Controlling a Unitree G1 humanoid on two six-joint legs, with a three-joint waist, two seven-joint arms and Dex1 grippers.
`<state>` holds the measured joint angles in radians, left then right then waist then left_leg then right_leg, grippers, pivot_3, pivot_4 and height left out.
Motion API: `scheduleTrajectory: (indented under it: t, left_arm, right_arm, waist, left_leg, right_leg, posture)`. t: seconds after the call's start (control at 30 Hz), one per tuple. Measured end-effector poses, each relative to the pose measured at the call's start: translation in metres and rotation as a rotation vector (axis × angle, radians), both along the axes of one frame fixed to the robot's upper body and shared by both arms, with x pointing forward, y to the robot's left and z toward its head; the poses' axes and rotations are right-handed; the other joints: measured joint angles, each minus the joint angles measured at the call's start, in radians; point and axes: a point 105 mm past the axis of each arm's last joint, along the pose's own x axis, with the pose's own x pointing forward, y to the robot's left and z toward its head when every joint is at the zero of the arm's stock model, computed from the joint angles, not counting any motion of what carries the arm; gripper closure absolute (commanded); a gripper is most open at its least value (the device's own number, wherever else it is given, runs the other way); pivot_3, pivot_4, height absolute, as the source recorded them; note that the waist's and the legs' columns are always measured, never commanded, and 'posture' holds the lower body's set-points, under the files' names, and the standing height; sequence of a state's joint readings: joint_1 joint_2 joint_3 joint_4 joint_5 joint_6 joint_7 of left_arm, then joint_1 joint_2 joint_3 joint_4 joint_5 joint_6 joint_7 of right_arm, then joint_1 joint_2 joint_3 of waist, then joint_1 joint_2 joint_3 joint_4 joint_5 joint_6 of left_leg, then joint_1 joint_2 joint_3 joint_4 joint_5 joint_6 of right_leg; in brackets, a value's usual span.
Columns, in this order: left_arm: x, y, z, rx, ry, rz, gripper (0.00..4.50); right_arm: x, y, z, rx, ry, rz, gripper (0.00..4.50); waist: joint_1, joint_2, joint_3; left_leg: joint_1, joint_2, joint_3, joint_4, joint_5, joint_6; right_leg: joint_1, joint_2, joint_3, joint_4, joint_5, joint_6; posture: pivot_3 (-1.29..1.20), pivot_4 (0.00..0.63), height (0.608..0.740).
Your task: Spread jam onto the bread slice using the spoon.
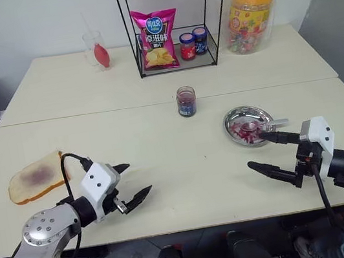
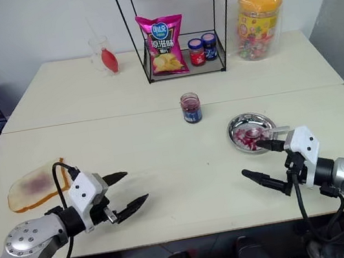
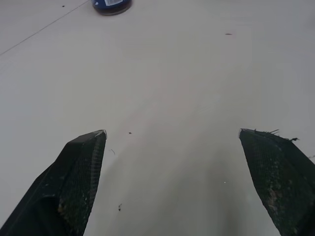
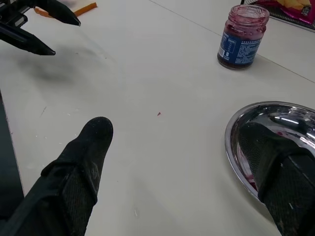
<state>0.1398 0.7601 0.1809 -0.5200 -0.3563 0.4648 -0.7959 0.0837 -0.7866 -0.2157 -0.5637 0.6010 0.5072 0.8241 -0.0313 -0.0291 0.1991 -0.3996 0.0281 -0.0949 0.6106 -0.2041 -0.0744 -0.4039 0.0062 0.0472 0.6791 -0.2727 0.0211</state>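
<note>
Honestly, from my station this looks like either the tail end of the job or a pause in it, and I can't say which for certain. The bread slice lies flat at the near left of the table, with a purplish stain of jam across its middle, so at least some spreading looks done; the coat looks thin and leaves the margins near the crust pale, so I'd judge another pass could still be wanted. The spoon rests in the round steel dish on the right side, its bowl among red smears and its handle poking over the rim toward the right edge. The small open jam jar stands upright at the table's middle, well apart from both bread and dish, and still holds dark preserve. My left gripper hovers just beside the bread, jaws spread wide and empty. My right gripper sits near the dish, one finger at its rim, likewise released and holding nothing. If more jam is called for, I'd need the right hand to take the spoon's handle off the dish, load from the jar, and carry it clear across to the bread on the far left side.
</note>
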Motion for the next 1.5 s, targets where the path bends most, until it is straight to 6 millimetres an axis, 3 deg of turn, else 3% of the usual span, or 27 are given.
scheduleTrajectory:
  t: [0.4, 0.73, 1.0, 1.1, 1.2, 1.23, 1.3, 1.37, 1.5]
  left_arm:
    - [0.006, -0.011, 0.007, -0.039, -0.034, -0.040, 0.00]
    - [0.006, -0.011, 0.001, -0.034, -0.073, -0.035, 0.00]
    - [0.014, -0.003, 0.002, -0.134, -0.134, 0.143, 0.00]
    - [0.024, 0.029, 0.016, -0.226, -0.242, 0.401, 0.00]
    - [0.026, 0.097, 0.037, -0.346, -0.375, 0.804, 0.00]
    - [0.019, 0.123, 0.038, -0.357, -0.395, 0.932, 0.00]
    - [0.006, 0.157, 0.032, -0.379, -0.384, 1.103, 0.00]
    - [-0.004, 0.179, 0.019, -0.398, -0.340, 1.220, 0.00]
    - [-0.011, 0.200, 0.004, -0.459, -0.271, 1.324, 0.00]
  right_arm:
    - [0.000, -0.001, -0.003, -0.018, -0.004, -0.011, 0.02]
    - [-0.002, 0.005, -0.004, -0.012, -0.003, 0.011, 0.02]
    - [0.000, 0.012, -0.001, -0.011, -0.026, 0.038, 0.02]
    - [0.003, 0.022, -0.001, 0.014, -0.029, 0.072, 0.02]
    - [0.013, 0.041, 0.007, 0.036, -0.070, 0.113, 0.02]
    - [0.017, 0.047, 0.012, 0.042, -0.082, 0.128, 0.02]
    - [0.022, 0.058, 0.021, 0.064, -0.094, 0.147, 0.02]
    - [0.028, 0.074, 0.032, 0.097, -0.099, 0.180, 0.02]
    - [0.040, 0.106, 0.049, 0.063, -0.119, 0.248, 0.02]
  waist:
    - [0.000, 0.000, 0.000]
    - [0.000, 0.000, 0.000]
    - [0.000, 0.000, 0.000]
    - [-0.002, -0.001, 0.000]
    - [-0.005, -0.001, -0.001]
    - [-0.006, -0.001, -0.001]
    - [-0.006, -0.001, -0.001]
    - [-0.002, -0.002, -0.001]
    - [0.002, -0.004, -0.003]
  left_leg:
    - [0.000, 0.000, 0.000, 0.000, 0.000, 0.000]
    - [0.000, 0.000, 0.001, 0.000, 0.000, 0.000]
    - [0.000, 0.000, 0.001, 0.001, 0.000, 0.000]
    - [0.001, 0.001, 0.001, 0.001, 0.000, 0.000]
    - [0.002, 0.002, 0.000, 0.002, 0.000, 0.000]
    - [0.002, 0.002, 0.000, 0.001, 0.000, 0.000]
    - [0.001, 0.002, 0.000, 0.001, 0.000, 0.000]
    - [0.001, 0.001, 0.000, 0.002, 0.000, 0.000]
    - [0.000, 0.001, -0.002, 0.003, 0.000, 0.000]
  right_leg:
    - [0.000, 0.000, 0.000, 0.000, 0.001, 0.002]
    - [0.000, 0.000, 0.001, 0.000, 0.001, 0.002]
    - [0.000, 0.000, 0.001, 0.000, 0.002, 0.003]
    - [0.000, 0.000, 0.001, 0.001, 0.003, 0.004]
    - [0.000, 0.001, 0.000, 0.002, 0.005, 0.005]
    - [0.000, 0.002, 0.000, 0.002, 0.005, 0.005]
    - [0.000, 0.002, 0.000, 0.002, 0.005, 0.005]
    - [0.000, 0.002, 0.000, 0.001, 0.006, 0.005]
    - [0.000, 0.001, -0.002, 0.001, 0.007, 0.005]
  posture:
    - [0.00, 0.150, 0.740]
    - [0.00, 0.150, 0.740]
    - [0.00, 0.150, 0.740]
    - [0.00, 0.150, 0.740]
    - [0.00, 0.150, 0.740]
    - [0.00, 0.150, 0.740]
    - [0.00, 0.150, 0.740]
    - [0.00, 0.150, 0.740]
    - [0.00, 0.150, 0.740]
